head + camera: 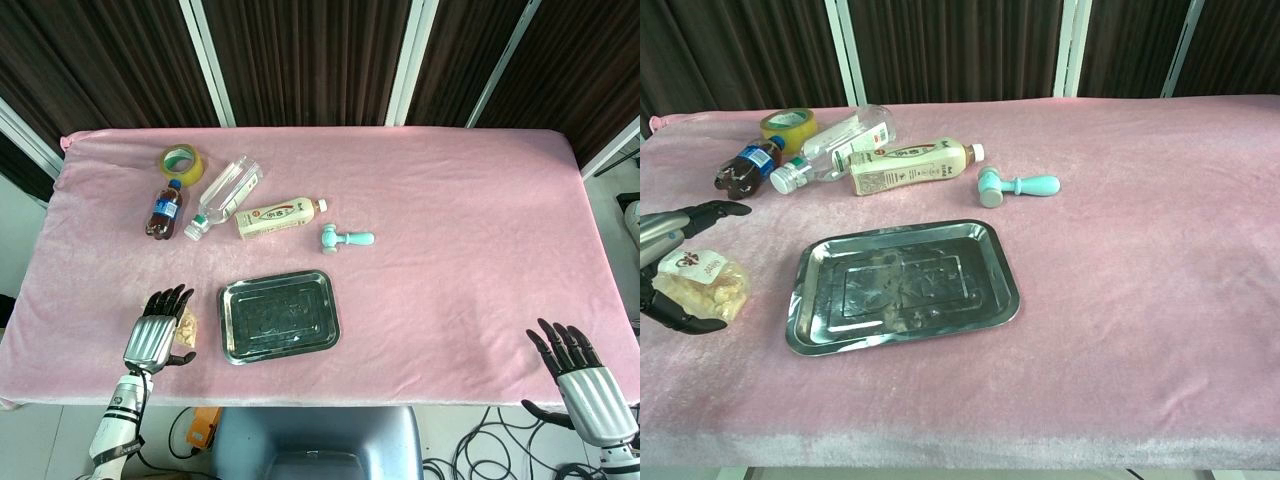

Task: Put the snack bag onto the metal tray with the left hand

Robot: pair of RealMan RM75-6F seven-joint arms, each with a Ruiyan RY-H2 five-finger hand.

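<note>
The snack bag (702, 281), a clear packet of pale snacks with a white label, lies on the pink cloth left of the metal tray (985, 240). My left hand (160, 330) hovers over the bag's left side. Its fingers (700, 212) reach out past the bag's far edge and its thumb (680, 322) curls at the near edge, apart from the bag. In the head view only a strip of the bag (187, 329) shows beside the hand. The tray (232, 330) holds nothing. My right hand (578, 372) hangs open, fingers spread, at the table's front right corner.
At the back left lie a roll of yellow tape (183, 161), a small cola bottle (164, 208), a clear water bottle (224, 195) and a cream drink bottle (282, 217). A teal handled tool (345, 238) lies behind the tray.
</note>
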